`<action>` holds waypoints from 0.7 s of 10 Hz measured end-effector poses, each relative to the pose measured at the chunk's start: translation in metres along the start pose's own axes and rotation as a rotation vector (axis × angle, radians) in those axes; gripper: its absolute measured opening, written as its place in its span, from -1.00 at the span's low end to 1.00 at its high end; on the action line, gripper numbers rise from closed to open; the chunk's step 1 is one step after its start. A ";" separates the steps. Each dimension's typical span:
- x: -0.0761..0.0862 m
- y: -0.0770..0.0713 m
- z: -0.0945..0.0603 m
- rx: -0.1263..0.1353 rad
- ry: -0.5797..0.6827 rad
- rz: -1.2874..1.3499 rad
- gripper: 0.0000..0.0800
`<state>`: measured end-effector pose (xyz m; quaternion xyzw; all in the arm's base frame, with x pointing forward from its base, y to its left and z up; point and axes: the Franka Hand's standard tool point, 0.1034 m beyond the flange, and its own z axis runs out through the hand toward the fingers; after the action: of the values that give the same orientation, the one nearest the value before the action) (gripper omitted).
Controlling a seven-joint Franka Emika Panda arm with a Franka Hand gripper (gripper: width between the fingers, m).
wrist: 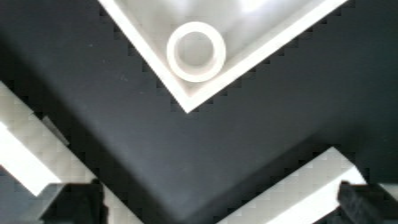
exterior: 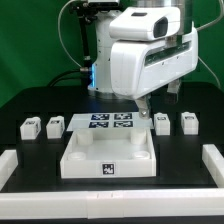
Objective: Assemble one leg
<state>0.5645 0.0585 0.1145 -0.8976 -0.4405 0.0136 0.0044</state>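
At left middle of exterior view, noted leg [exterior: 28, 127] beside second leg [exterior: 54, 125] on black table [exterior: 45, 150]. Centre: marker board [exterior: 110, 122] behind white square piece [exterior: 85, 160]. Right middle: third leg [exterior: 162, 122], fourth leg [exterior: 188, 122]. Wrist view: saw gripper [wrist: 210, 205] spread wide, clasping nothing; corner socket [wrist: 196, 48] of square piece in shot.

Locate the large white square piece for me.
In the exterior view, the large white square piece lies at centre front of the black table, directly in front of the marker board.
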 end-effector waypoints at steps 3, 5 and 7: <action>0.000 0.000 0.000 0.000 0.000 0.000 0.63; 0.000 0.000 0.000 0.000 0.000 0.000 0.63; 0.000 0.000 0.000 0.000 0.000 0.000 0.63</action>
<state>0.5644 0.0585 0.1144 -0.8976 -0.4405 0.0137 0.0044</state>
